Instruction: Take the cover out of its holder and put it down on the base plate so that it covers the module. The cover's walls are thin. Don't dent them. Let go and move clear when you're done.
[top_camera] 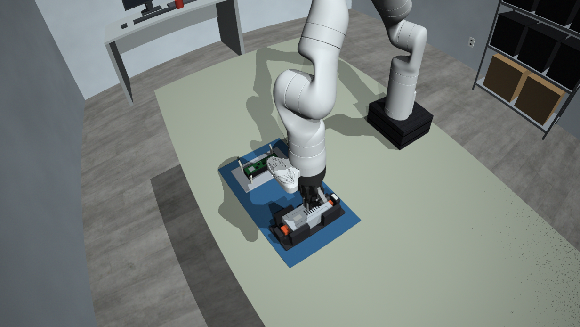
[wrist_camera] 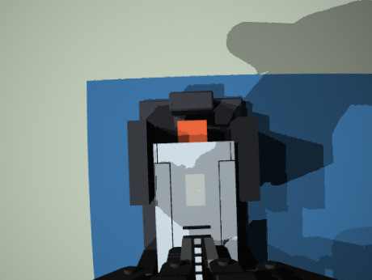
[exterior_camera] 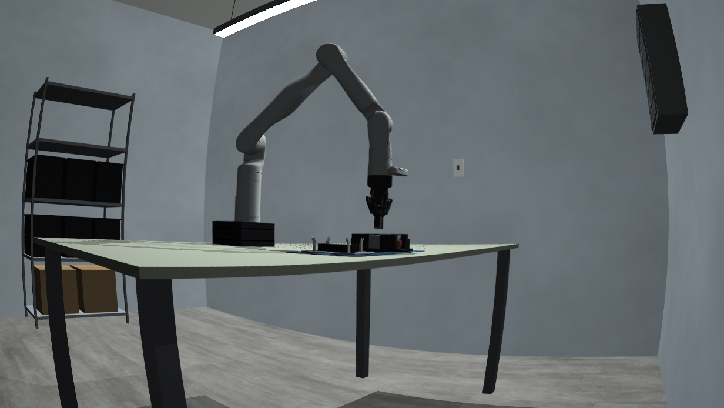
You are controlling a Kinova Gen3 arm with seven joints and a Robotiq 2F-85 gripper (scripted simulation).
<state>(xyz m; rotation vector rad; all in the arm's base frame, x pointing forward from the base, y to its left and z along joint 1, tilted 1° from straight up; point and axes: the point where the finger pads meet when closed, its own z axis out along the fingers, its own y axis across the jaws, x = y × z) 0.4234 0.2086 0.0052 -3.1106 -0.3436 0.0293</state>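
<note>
The light grey cover [top_camera: 304, 217] lies in its black holder [top_camera: 324, 219] on the blue mat [top_camera: 263, 203]. An orange tab [top_camera: 285, 229] sits at one end of the holder. My gripper [top_camera: 311, 207] hangs just above the cover with its fingers shut together and nothing between them. The side view shows the gripper [exterior_camera: 378, 223] a short way above the holder [exterior_camera: 379, 241]. In the wrist view the shut fingers stand over the cover's [wrist_camera: 195, 196] near end. The grey base plate [top_camera: 253, 178] with the green module [top_camera: 257, 165] lies beyond, with upright pegs at its corners.
The arm's black base block [top_camera: 399, 121] stands at the far side of the table. A desk [top_camera: 162, 24] and a shelf rack [top_camera: 531, 61] stand off the table. The wrist camera housing [top_camera: 284, 174] hangs over the mat between holder and base plate.
</note>
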